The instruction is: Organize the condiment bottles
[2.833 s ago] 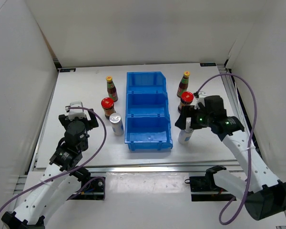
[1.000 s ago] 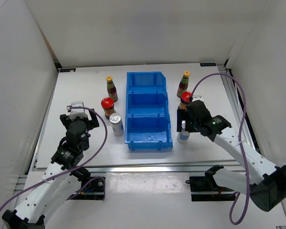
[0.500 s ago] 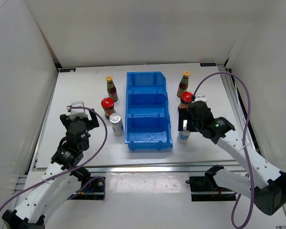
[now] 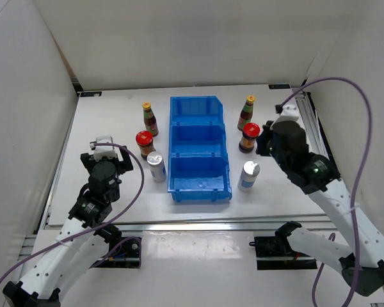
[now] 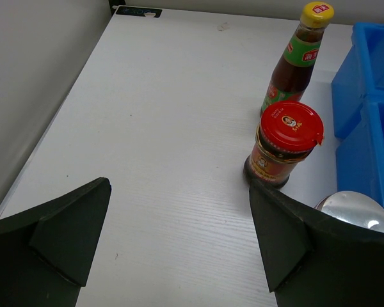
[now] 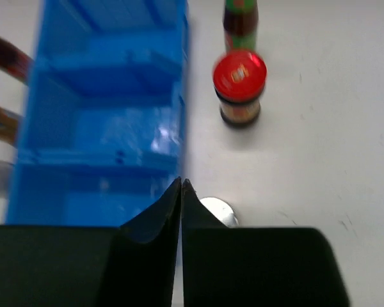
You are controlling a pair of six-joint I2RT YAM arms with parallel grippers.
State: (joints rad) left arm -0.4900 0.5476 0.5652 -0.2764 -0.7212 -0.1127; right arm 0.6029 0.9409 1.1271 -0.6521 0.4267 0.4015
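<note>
Raised and drawn back toward the right wall since a second ago, the right gripper (image 6: 180, 188) no longer straddles the right silver cylinder (image 4: 248, 176). Its jaws, wide apart then, are now pressed together with nothing between them. The cylinder stands upright on its own below it, in the same spot as before, just right of the near compartment of the blue bin (image 4: 198, 187).

Farther along that side of the bin, the right red-lidded jar (image 4: 249, 136) stands beside the middle compartment. The right slim bottle (image 4: 246, 112), with its yellow cap, stands beyond it near the far compartment.

The left gripper (image 5: 179, 188) hovers high over the left of the table (image 4: 109, 115), unmoved, its jaws spread fully and gripping nothing. Ahead of it stands a matching row just left of the bin: the left silver cylinder (image 4: 156, 166) nearest, then the left red-lidded jar (image 4: 144, 144), then the left slim bottle (image 4: 150, 118). All three are where they were.

The table is matte white with a faint grain. Plain white walls (image 4: 179, 45) close it in on the left, far and right sides. A metal rail (image 4: 179, 225) runs along the near edge.
</note>
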